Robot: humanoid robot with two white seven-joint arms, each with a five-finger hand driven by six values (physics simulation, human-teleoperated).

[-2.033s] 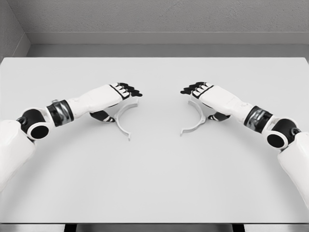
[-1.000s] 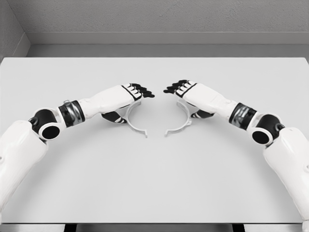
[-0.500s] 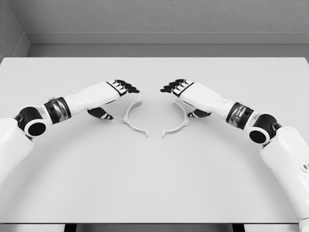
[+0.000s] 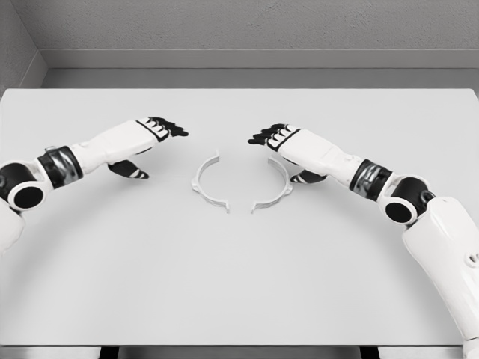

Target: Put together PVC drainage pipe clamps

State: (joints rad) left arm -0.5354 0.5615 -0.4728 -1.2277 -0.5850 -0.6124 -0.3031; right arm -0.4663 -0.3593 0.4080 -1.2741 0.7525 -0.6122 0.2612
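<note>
Now that the left hand has released and drawn away from its clamp half, the right hand still touches the other half; a gap remains.

Worktop: pale grey, matte, rectangular; spans nearly the full width of the head view, far edge against a grey wall, near edge at the bottom of the frame.

Two items lie flat on it, near centre:
- Left clamp half: thin white half-ring, open side facing right, with a small tab at each end.
- Right clamp half: matching white half-ring, open side facing left, far end partly hidden.

The open sides face each other, outlining a rough circle. Near ends close together but apart, a narrow gap between them; far ends likewise apart. Each casts a faint shadow on the worktop.
</note>
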